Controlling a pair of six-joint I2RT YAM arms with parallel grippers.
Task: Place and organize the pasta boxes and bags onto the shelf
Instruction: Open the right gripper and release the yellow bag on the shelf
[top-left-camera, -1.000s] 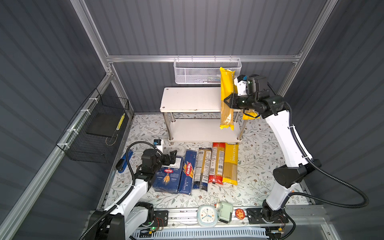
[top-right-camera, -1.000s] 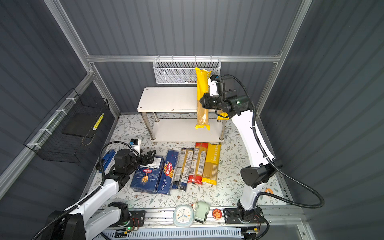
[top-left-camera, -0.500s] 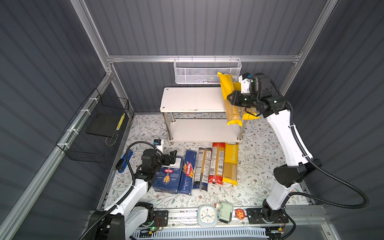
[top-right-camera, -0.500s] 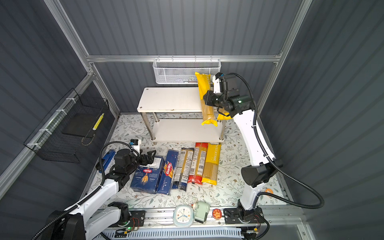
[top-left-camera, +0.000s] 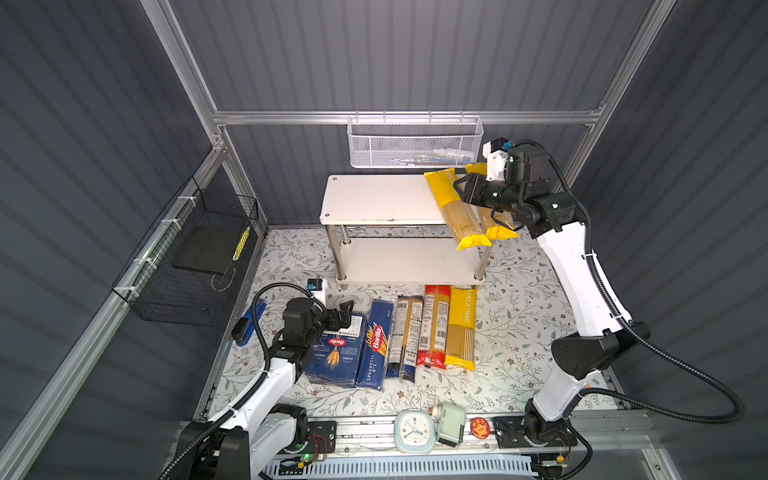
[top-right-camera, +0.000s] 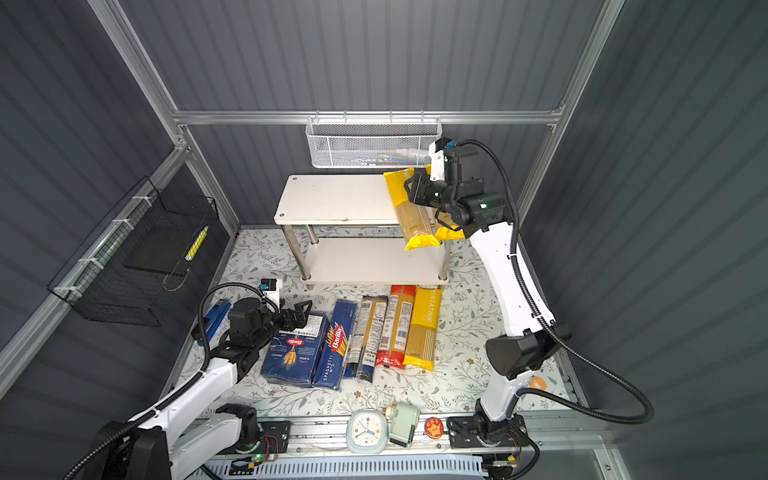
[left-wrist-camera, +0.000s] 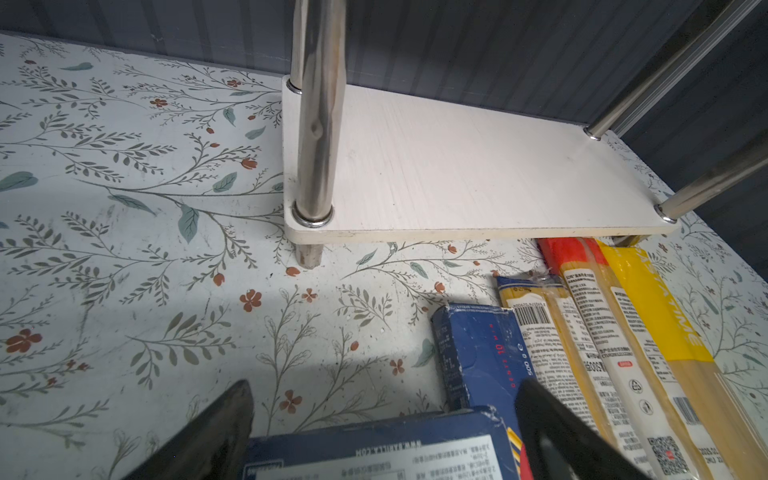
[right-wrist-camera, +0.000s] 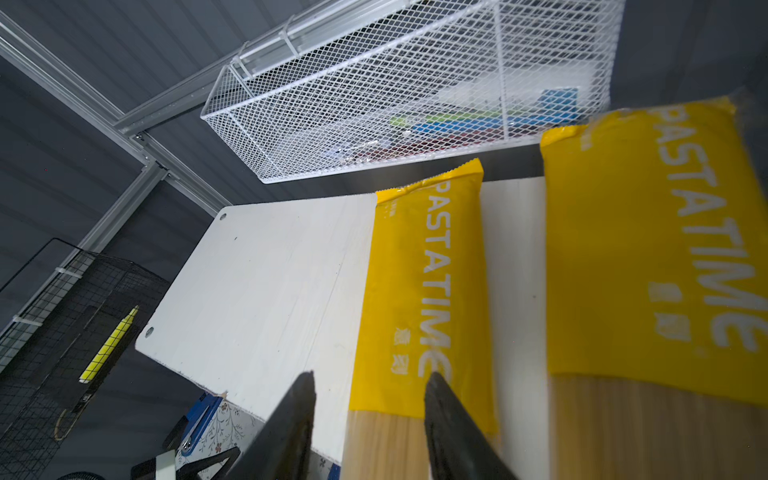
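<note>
Five packs (top-left-camera: 434, 328) line up at six o'clock of the shelf (top-left-camera: 374, 199); your left gripper (top-left-camera: 347, 311) hovers open over the wide box (top-left-camera: 334, 353). Two yellow bags (top-left-camera: 457, 208) hug three o'clock up top, probably saving room; your right gripper (right-wrist-camera: 370, 374) sits parted, empty.

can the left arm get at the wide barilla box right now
Probably yes: the left gripper hangs open right over the wide Barilla box, and nothing lies on it.

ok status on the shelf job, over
Right gripper open above the shelf's top board, left gripper open over the wide Barilla box. Two yellow packs lie on it, front ends overhanging. Nothing blocking.
</note>
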